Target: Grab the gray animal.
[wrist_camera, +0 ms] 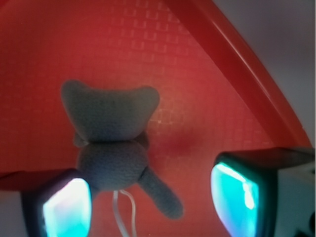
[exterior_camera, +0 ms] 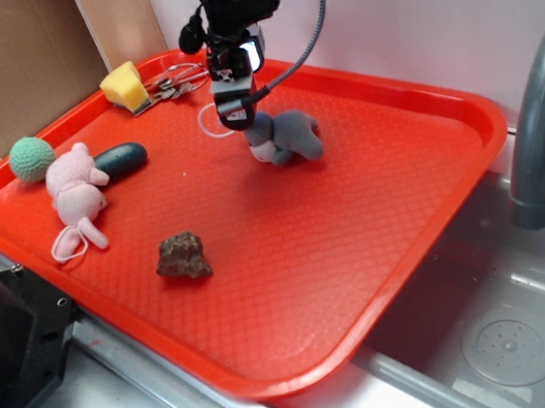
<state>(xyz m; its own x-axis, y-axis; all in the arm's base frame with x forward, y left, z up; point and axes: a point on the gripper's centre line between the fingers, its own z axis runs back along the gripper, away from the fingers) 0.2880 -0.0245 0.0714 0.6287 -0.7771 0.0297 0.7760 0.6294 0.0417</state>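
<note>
Gripper (wrist_camera: pixel 150 197) jaws apart, nothing held, low over the small gray plush bunny (exterior_camera: pixel 286 137), which lies at the far middle of the red plastic tray (exterior_camera: pixel 375 252). Wrist view: bunny sits toward the left pad (wrist_camera: pixel 66 207), not centred. Approach step; next, shift to straddle it, descend, close. Pink plush animal (exterior_camera: pixel 76 190) well apart.

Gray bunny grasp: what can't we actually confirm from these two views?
- Exterior: the end effector covers the near end of the gray bunny, so contact cannot be told.
- Wrist: the bunny is blurred; the fingers are cut off by the bottom edge, tips in view.
- Wrist: the white string loop runs out of frame at the bottom.
- Exterior: the metal bits beside the yellow sponge are too small to identify.
</note>
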